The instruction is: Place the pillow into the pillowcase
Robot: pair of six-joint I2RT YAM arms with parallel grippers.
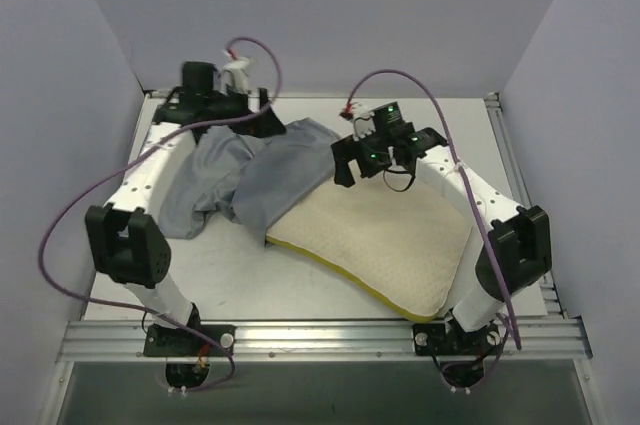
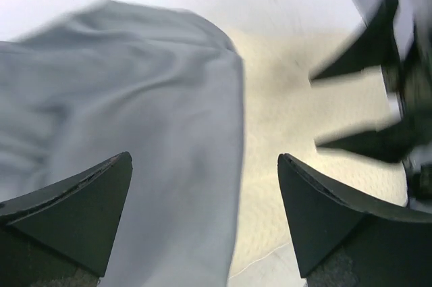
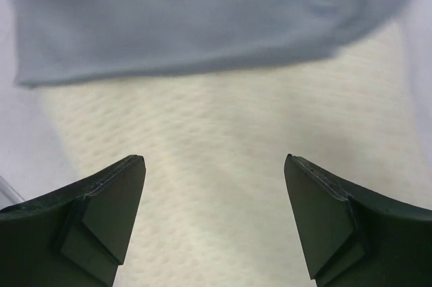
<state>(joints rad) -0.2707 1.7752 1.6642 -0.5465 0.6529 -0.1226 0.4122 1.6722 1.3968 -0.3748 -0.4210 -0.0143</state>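
Observation:
The cream-white pillow (image 1: pixel 390 240) lies flat at the middle right of the table, its yellow edge along the near left side. The grey pillowcase (image 1: pixel 250 180) lies wrinkled at the back left, and one end drapes over the pillow's far left end. My left gripper (image 1: pixel 268 125) is open and empty at the far edge of the pillowcase. In the left wrist view (image 2: pixel 204 165) it hangs over the pillowcase (image 2: pixel 135 132) and the pillow (image 2: pixel 290 118). My right gripper (image 1: pixel 345 167) is open and empty above the pillow (image 3: pixel 216 152), just short of the pillowcase's edge (image 3: pixel 202 17).
The white table (image 1: pixel 250 280) is walled by lilac panels at the back and both sides. A metal rail (image 1: pixel 320 335) runs along the near edge. Purple cables (image 1: pixel 60 225) loop off both arms. The right gripper's black fingers (image 2: pixel 364 50) show in the left wrist view.

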